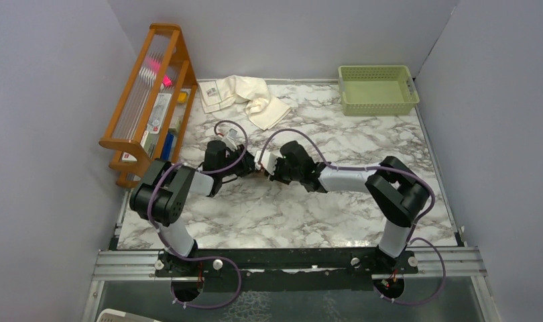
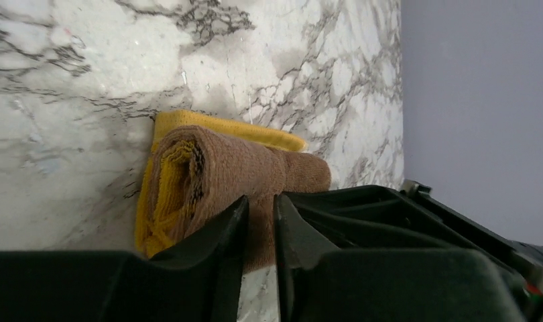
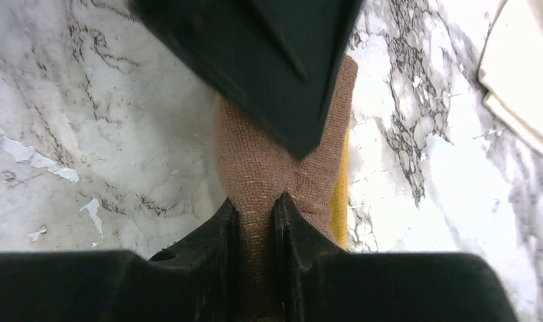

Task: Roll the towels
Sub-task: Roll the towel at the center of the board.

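Note:
The brown towel (image 2: 242, 168) lies rolled on the marble table (image 2: 68, 80), its mustard-yellow edging (image 2: 222, 127) showing underneath and at the roll's end. My left gripper (image 2: 261, 209) is slightly open over the roll's brown cloth. My right gripper (image 3: 255, 209) is shut on the brown towel (image 3: 262, 154) from the opposite side, facing the left gripper (image 3: 275, 67). In the top view the two grippers (image 1: 254, 171) (image 1: 265, 171) meet at the table's middle and hide the roll. The cream towel (image 1: 245, 97) with its label patch lies crumpled at the back.
A green plastic basket (image 1: 377, 88) stands at the back right. A wooden rack (image 1: 151, 100) with small items stands along the left side. Grey walls enclose the table (image 1: 363, 221) on three sides.

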